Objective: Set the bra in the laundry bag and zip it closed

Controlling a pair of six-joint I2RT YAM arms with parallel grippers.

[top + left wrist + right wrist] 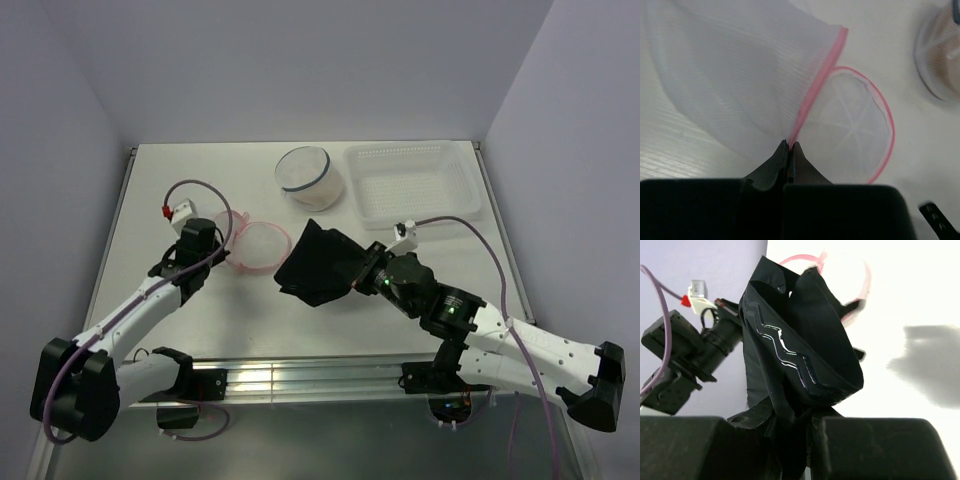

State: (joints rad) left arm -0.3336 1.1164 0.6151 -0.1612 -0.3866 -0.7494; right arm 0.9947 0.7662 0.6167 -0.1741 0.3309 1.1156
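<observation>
Table (330,330) is white, walled on the left, far and right sides, with a metal rail (300,378) along the near edge beside the arm bases. Open surface lies in the near-middle band and the far-left corner. Laundry bag (740,75) sits left of centre, white mesh with pink zipper trim; one mesh panel is drawn up and away from the round, pink-rimmed panel lying flat on the table. Left gripper (790,146) has its jaws pressed together, pinching the pink trim where the two panels meet. Bra (318,262), black, is just right of the bag and not inside it, bunched and hanging from the right gripper (795,425), whose jaws are clamped on a fold of the fabric. From the right wrist view, the bra blocks most of the line toward the bag, and the left arm's wrist shows beyond it. Far side holds a round mesh tub (308,177) with a dark rim, near the bag's far edge, and a white perforated basket (412,185) just beside it on the right. Both stand clear of the two grippers.
</observation>
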